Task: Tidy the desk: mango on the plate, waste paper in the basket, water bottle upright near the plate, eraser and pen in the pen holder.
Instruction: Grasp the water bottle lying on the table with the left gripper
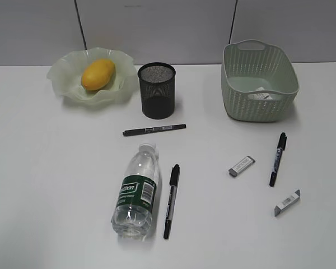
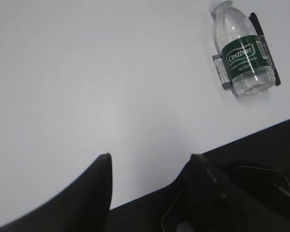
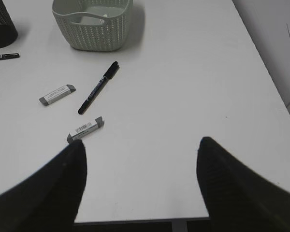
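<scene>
Left gripper (image 2: pixel 150 159): jaws parted, nothing between them, hanging over bare table (image 2: pixel 87 87) near its front edge. Right gripper (image 3: pixel 141 145): jaws spread wide, empty, also above bare tabletop near the front edge.

Outward from the left gripper: water bottle (image 2: pixel 241 53) lies on its side, white cap pointing away toward the back, a black pen (image 2: pixel 265 48) lying just beside it, roughly parallel.

Outward from the right gripper: nearest is one eraser (image 3: pixel 85 129), then a second black pen (image 3: pixel 98 87) lying at a slant, then a second eraser (image 3: pixel 57 94). Beyond them, the basket (image 3: pixel 94 29) stands upright; something white lies inside, visible in the exterior view as waste paper (image 1: pixel 263 94).

Exterior view: mango (image 1: pixel 98 74) rests in the plate (image 1: pixel 64 84) at back left. Pen holder (image 1: pixel 157 91) stands just right of the plate; its contents cannot be made out. A third pen (image 1: pixel 154 130) lies flat in front of the holder.
</scene>
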